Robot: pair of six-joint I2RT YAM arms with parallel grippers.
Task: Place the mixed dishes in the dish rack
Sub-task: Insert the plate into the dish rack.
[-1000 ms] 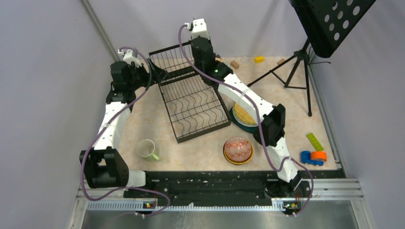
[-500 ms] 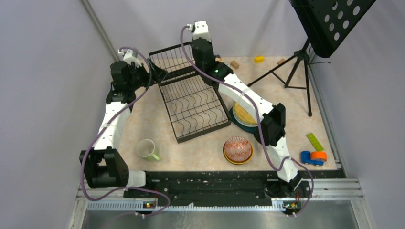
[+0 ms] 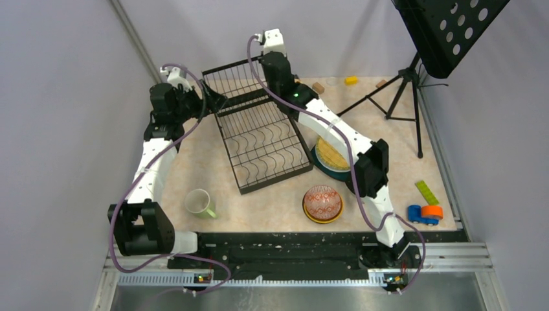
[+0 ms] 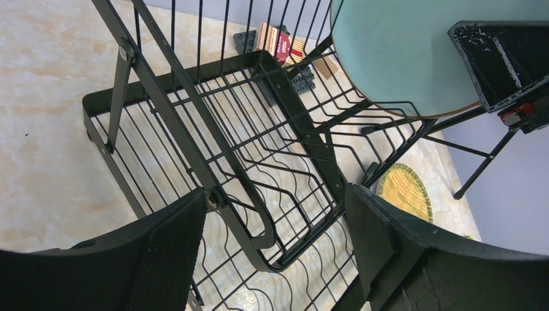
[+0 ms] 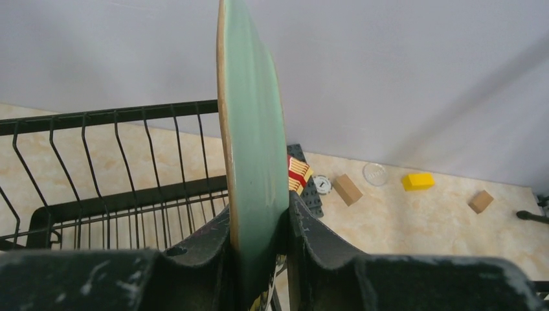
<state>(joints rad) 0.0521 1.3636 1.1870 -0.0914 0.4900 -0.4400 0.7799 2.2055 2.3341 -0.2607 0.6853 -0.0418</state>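
Note:
The black wire dish rack [image 3: 262,133] stands mid-table and holds no dishes. My right gripper [image 3: 278,76] hangs over its raised back section, shut on a pale teal plate [image 5: 252,142] held upright and edge-on between the fingers [image 5: 213,243]. That plate also shows in the left wrist view [image 4: 401,52]. My left gripper [image 3: 217,102] is open and empty at the rack's back left corner, its jaws wide on either side of the rack frame [image 4: 259,214]. A stack of plates with a yellow one on top [image 3: 331,157], a red-patterned bowl [image 3: 322,202] and a light-green mug [image 3: 199,203] sit on the table.
A black music stand [image 3: 447,32] on a tripod [image 3: 396,97] stands at the back right. Small blocks [image 3: 351,80] lie behind the rack. A blue toy car [image 3: 424,214] and a green block [image 3: 426,192] lie at the right. Walls close off both sides.
My right gripper has moved slightly down with the plate over the rack's back section. The left arm has not moved.

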